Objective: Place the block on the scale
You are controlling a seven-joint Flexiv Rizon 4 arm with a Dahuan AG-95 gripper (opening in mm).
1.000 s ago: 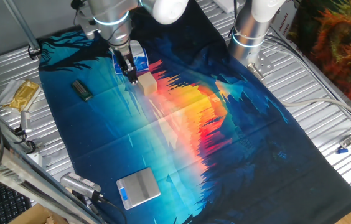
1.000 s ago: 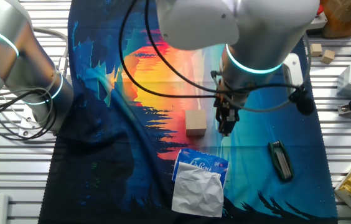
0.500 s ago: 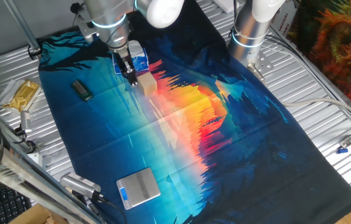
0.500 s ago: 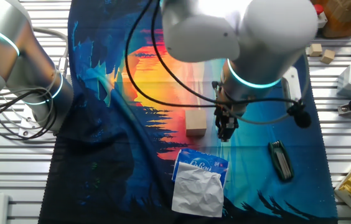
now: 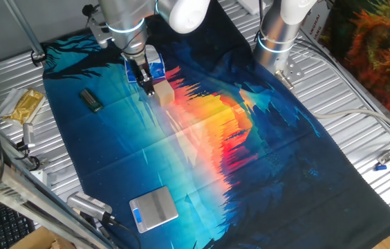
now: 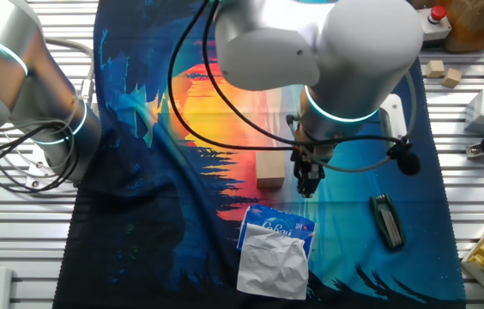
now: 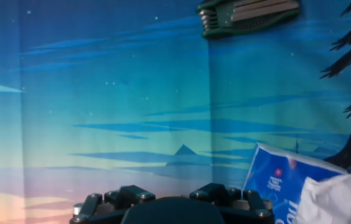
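The desk [image 5: 361, 90] is ribbed metal under a large printed cloth [image 5: 202, 152] of blue sky and orange sunset. The arm [image 6: 319, 51] hangs over the far end of that cloth. The scale [image 5: 154, 207] sits at the near edge, well apart from everything else and bare. The tissue packet [image 6: 275, 249] lies close behind the gripper [image 6: 307, 178], the dark bar [image 6: 387, 221] is off to its side, and the block [image 6: 269, 168] rests on the cloth just beside the fingers.

By my reading, the step in hand is the approach to pick up: the block is not yet grasped and not between the fingers. The fingers are fairly wide open and hold nothing. The next move likely calls for a sideways shift to centre over the block, then a descent around it; the packet nearby leaves little room on that side.

The 2 fixed views both show the block [image 5: 164, 93] beside the gripper [image 5: 145, 86]; only one of them includes the scale. The hand view misses the block and scale entirely, showing bare cloth ahead, the bar [image 7: 250, 14] at the top and the packet [image 7: 300, 180] in the lower corner.
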